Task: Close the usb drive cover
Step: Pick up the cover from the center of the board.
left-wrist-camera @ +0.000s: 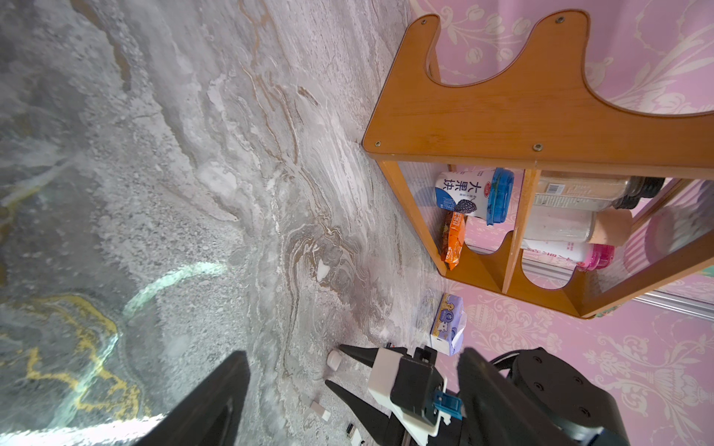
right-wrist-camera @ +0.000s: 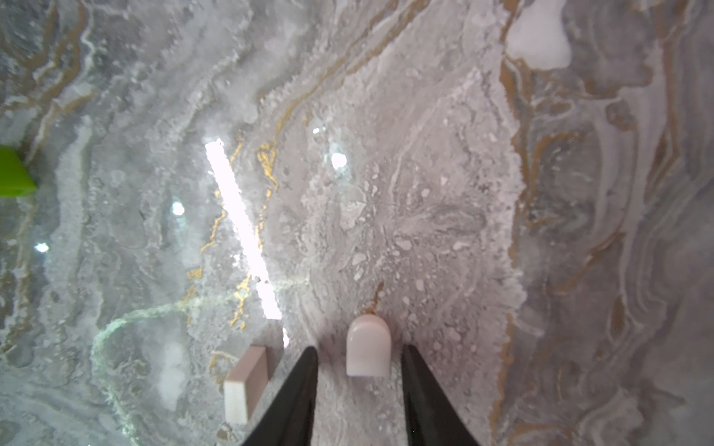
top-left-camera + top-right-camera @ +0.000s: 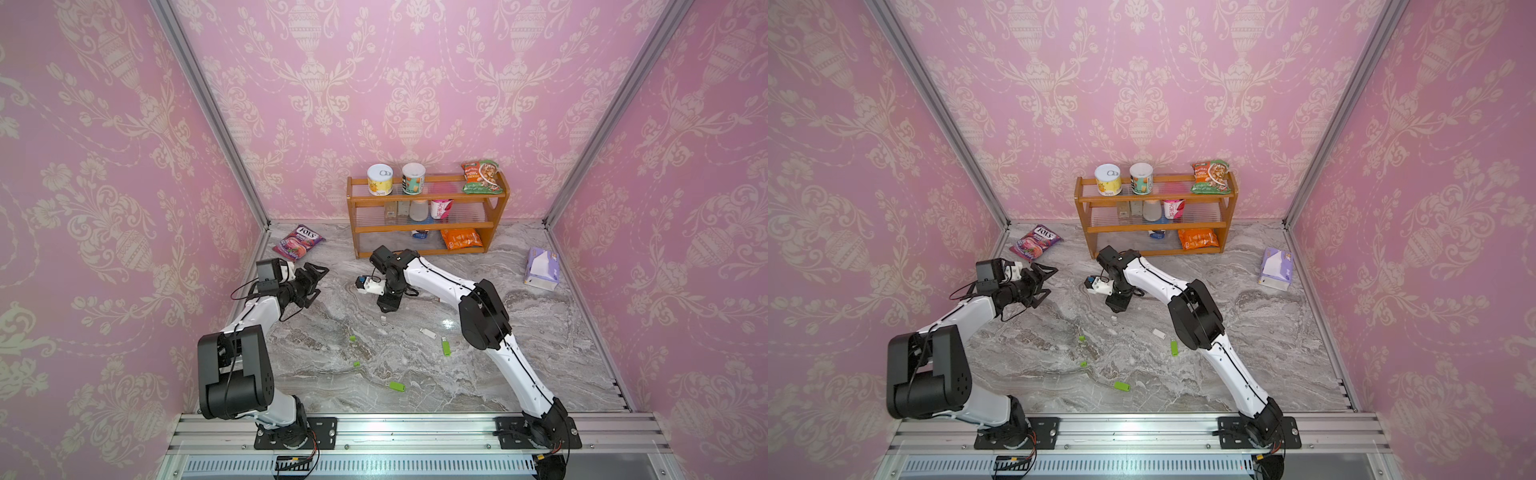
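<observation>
In a top view, a purple candy bag point(image 3: 298, 242) lies at the upper left of the marble table point(image 3: 519, 374). Just below it the left gripper point(image 3: 323, 281) hangs over the marble with its jaws spread wide and empty, well apart from every drive.

Toward the middle, a green cap point(image 3: 352, 338) and, lower, a second green cap point(image 3: 356, 363) lie loose. Right of them, at centre, the right gripper point(image 3: 385, 309) points down at the table.

In the right wrist view its two black fingers point(image 2: 297, 390) stand on either side of the white cap point(image 2: 368, 345). The cap lies flat at lower centre, its rounded end away from the camera. A strip of bare marble shows on each side of it, so the jaws are parted and grip nothing. The cap alone lies between them. Just outside one finger lies a white rectangular piece point(image 2: 247, 380).

Below centre in the top view lies a green usb drive point(image 3: 397, 386). At upper centre a wooden rack point(image 3: 428, 227) stands against the back wall, behind the right arm. Right of the gripper lies the white usb drive point(image 3: 428, 333), apart from the white cap. Another green drive point(image 3: 446, 347) lies just beside it, near the arm's black elbow. A tissue box point(image 3: 541, 269) sits at the far right.
</observation>
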Action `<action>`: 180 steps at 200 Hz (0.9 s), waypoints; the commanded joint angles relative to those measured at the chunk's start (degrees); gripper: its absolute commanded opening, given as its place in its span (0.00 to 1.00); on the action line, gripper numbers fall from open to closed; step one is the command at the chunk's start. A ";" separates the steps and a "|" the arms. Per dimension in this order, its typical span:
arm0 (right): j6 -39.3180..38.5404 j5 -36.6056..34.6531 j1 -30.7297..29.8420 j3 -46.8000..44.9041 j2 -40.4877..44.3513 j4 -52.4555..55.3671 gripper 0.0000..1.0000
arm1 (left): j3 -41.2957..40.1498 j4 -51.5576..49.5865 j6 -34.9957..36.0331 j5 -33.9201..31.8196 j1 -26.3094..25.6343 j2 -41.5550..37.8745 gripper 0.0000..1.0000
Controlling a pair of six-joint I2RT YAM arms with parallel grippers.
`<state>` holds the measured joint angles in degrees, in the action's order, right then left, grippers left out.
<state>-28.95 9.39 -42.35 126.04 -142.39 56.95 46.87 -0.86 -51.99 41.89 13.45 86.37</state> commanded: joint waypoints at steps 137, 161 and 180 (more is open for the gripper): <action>1.41 -3.38 -0.94 -1.41 -3.20 2.12 0.02 | -0.73 0.43 1.00 1.69 -0.17 1.15 0.88; 2.36 -0.30 -0.16 -4.29 -0.56 -0.78 0.00 | -0.56 0.76 1.19 1.90 -1.85 2.07 0.87; 3.49 3.67 0.98 -8.24 2.88 -4.65 0.00 | 0.04 1.19 1.06 2.22 -4.00 3.45 0.86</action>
<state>-27.57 8.23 -42.46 123.68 -141.36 54.33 46.85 -0.73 -51.99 42.06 11.99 87.90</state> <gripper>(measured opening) 0.158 0.867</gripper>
